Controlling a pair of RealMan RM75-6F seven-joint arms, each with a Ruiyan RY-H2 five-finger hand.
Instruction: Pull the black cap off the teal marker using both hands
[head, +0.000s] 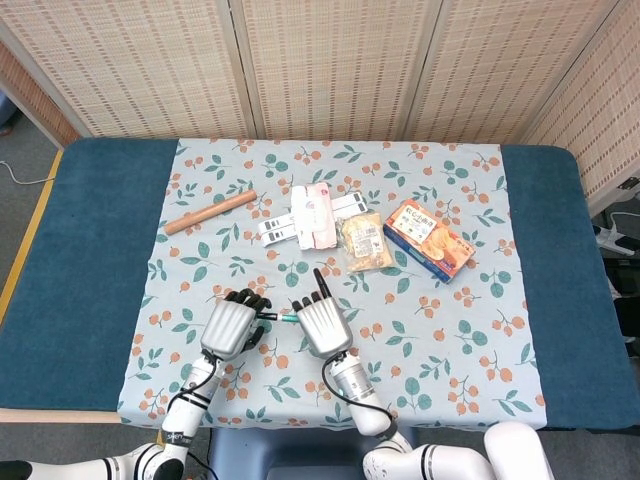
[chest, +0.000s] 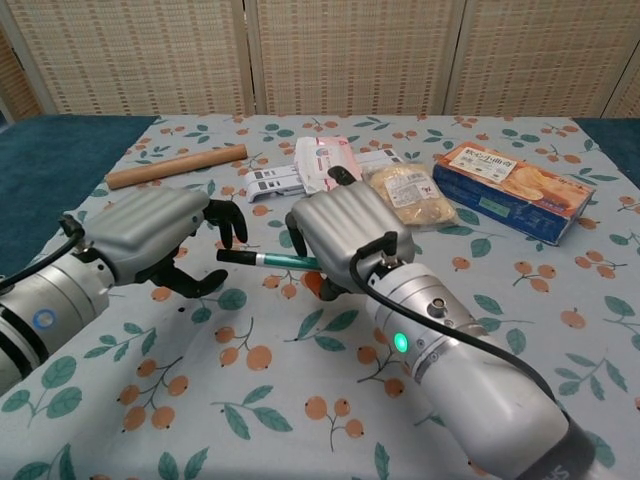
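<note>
The teal marker (chest: 287, 261) is held level above the flowered cloth, its black cap (chest: 233, 256) pointing toward my left side. My right hand (chest: 342, 228) grips the teal barrel, with one finger sticking up in the head view; the same hand (head: 320, 322) hides most of the marker (head: 283, 316) there. My left hand (chest: 152, 236) is just left of the cap with its fingers curled. The cap's tip sits in the gap between its fingers (chest: 229, 216) and thumb, and no contact shows. From above, the left hand (head: 231, 327) lies beside the right one.
A wooden stick (chest: 176, 165) lies at the back left. Behind my hands sit white packets (chest: 322, 160), a bagged snack (chest: 407, 194) and an orange cracker box (chest: 515, 189). The flowered cloth (head: 450, 340) covers a blue table.
</note>
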